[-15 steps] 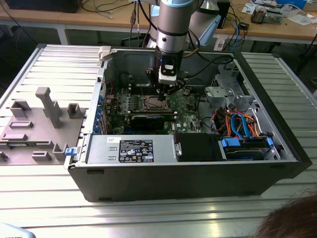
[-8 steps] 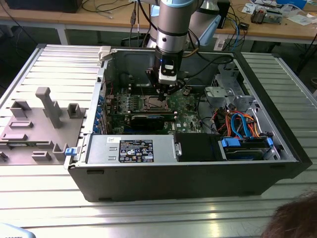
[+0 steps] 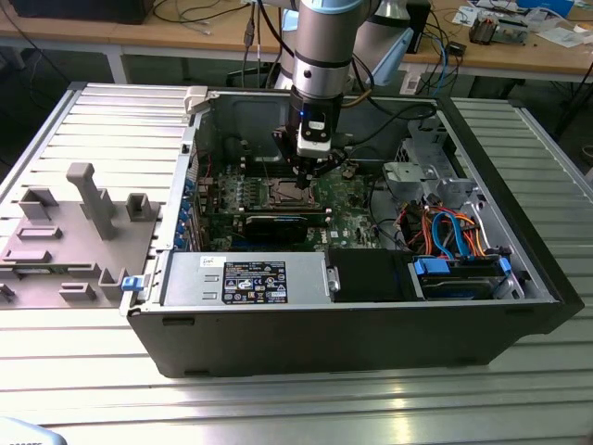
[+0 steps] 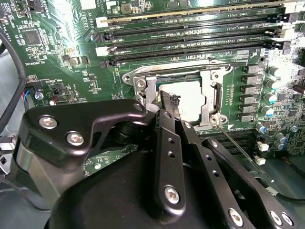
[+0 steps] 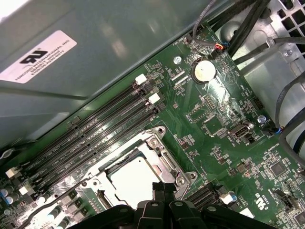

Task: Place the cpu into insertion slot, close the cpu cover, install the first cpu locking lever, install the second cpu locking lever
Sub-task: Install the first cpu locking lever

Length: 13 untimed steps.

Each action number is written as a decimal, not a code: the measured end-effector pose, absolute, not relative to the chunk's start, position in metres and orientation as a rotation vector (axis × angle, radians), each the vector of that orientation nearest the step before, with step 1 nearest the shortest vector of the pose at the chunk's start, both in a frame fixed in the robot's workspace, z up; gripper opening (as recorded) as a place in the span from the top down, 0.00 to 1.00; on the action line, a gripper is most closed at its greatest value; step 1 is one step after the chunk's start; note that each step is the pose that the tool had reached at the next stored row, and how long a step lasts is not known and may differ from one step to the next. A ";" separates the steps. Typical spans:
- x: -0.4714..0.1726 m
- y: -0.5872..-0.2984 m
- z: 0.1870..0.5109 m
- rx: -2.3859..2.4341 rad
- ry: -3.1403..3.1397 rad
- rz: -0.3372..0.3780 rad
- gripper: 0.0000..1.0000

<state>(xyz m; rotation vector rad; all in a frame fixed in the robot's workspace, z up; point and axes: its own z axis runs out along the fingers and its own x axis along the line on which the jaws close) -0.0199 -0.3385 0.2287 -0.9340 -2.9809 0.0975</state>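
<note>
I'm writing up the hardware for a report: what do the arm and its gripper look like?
The arm is a round silver-grey tube with a pale blue cap and a black band near the wrist. The gripper is matte black, built of flat linkage bars joined by silver screws, narrowing to slim black fingers.

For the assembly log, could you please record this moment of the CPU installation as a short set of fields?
cpu: pale chip lying in the insertion slot
cpu cover: silvery frame lying flat around the chip
gripper: poised just above the socket's edge, carrying nothing visible
locking lever: thin wire lever sticking out beside the socket, apparently unlatched
setting: green motherboard inside an open computer case
</note>
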 end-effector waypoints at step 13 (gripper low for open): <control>-0.020 -0.339 0.229 -0.907 -2.990 0.098 0.89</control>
